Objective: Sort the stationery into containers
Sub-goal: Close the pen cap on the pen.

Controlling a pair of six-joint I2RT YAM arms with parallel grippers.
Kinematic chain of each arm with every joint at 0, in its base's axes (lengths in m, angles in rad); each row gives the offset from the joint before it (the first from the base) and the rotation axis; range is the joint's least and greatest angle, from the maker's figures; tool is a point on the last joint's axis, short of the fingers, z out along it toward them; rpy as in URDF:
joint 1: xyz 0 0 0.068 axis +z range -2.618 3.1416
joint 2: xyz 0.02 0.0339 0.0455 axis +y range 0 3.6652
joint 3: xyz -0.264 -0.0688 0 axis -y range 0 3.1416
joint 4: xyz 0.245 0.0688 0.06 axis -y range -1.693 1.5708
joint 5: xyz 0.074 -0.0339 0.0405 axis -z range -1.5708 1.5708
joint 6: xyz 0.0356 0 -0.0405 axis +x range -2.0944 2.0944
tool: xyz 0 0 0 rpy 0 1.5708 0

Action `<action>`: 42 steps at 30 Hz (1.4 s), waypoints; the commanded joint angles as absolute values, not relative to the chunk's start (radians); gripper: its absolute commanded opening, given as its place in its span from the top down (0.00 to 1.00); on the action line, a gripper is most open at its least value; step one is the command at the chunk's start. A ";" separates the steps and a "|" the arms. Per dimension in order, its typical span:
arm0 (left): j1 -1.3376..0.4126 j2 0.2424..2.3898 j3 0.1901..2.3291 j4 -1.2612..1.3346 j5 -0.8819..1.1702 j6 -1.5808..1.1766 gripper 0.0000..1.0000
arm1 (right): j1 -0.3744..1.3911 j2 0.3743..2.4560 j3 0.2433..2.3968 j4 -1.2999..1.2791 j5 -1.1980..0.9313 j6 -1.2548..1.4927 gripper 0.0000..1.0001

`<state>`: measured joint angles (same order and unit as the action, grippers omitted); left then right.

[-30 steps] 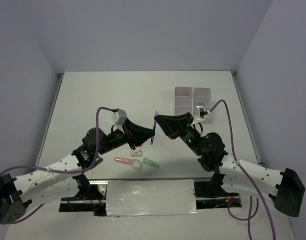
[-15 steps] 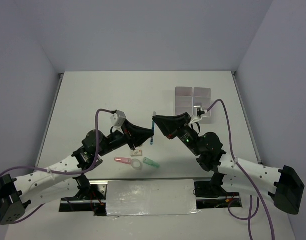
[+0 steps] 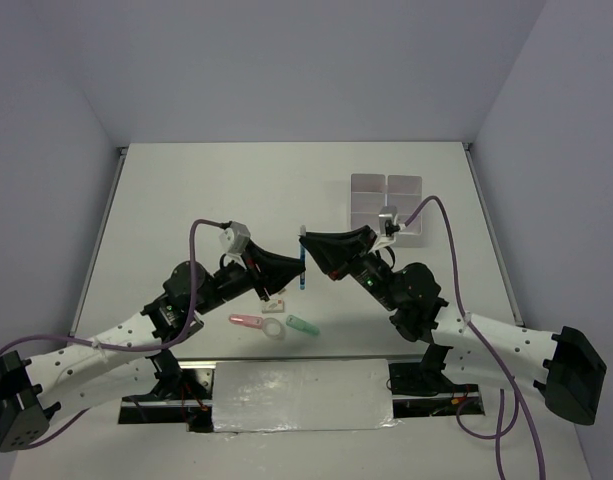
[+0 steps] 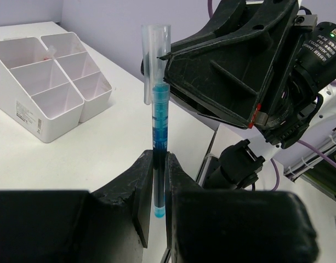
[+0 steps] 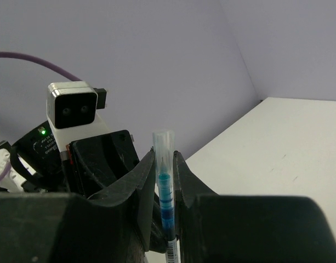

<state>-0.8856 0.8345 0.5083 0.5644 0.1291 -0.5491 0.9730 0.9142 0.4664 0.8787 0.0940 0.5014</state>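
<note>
A thin blue pen with a clear cap [image 3: 303,272] is held upright above the table between both arms. My left gripper [image 3: 304,266] is shut on its lower end; in the left wrist view the pen [image 4: 159,118] rises from the gripper [image 4: 157,158]. My right gripper [image 3: 302,241] is closed on the capped upper end; in the right wrist view the pen [image 5: 165,189] sits between its fingers [image 5: 164,155]. The white compartment container [image 3: 386,179] stands at the far right and also shows in the left wrist view [image 4: 25,112].
On the table under the arms lie a pink highlighter [image 3: 246,321], a clear ring [image 3: 273,328], a green piece [image 3: 303,325] and a small white eraser [image 3: 277,301]. The table's front edge carries a grey plate [image 3: 301,395].
My right gripper has moved left and now has the pen's capped end between its fingers. My left gripper has kept hold of the pen, shifting slightly.
</note>
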 commanded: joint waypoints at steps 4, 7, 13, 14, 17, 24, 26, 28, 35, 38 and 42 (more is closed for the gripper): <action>-0.885 0.781 0.523 0.687 0.058 -0.522 1.00 | 0.997 0.930 0.449 0.873 0.012 0.442 1.00; -0.885 0.770 0.526 0.680 0.051 -0.512 1.00 | 0.996 0.937 0.437 0.884 0.005 0.425 1.00; -0.885 0.775 0.538 0.670 0.041 -0.495 1.00 | 0.994 0.951 0.426 0.891 0.005 0.399 1.00; -0.885 0.776 0.538 0.672 0.043 -0.494 1.00 | 0.994 0.956 0.426 0.894 -0.020 0.402 1.00; -0.885 0.775 0.540 0.678 0.044 -0.489 1.00 | 0.996 0.963 0.422 0.903 -0.037 0.411 1.00; -0.885 0.761 0.541 0.675 0.031 -0.483 1.00 | 0.996 0.962 0.394 0.939 -0.052 0.422 1.00; -0.884 0.759 0.545 0.670 0.029 -0.480 1.00 | 0.996 0.960 0.391 0.936 -0.054 0.420 1.00; -0.884 0.756 0.545 0.666 0.026 -0.476 1.00 | 0.994 0.954 0.390 0.922 -0.051 0.422 1.00; -0.885 0.749 0.551 0.660 0.012 -0.463 1.00 | 0.994 0.965 0.383 0.910 -0.060 0.437 1.00; -0.884 0.749 0.551 0.657 0.006 -0.460 1.00 | 0.996 0.968 0.374 0.920 -0.067 0.443 1.00; -0.884 0.747 0.548 0.666 0.005 -0.463 1.00 | 0.996 0.976 0.362 0.937 -0.064 0.439 1.00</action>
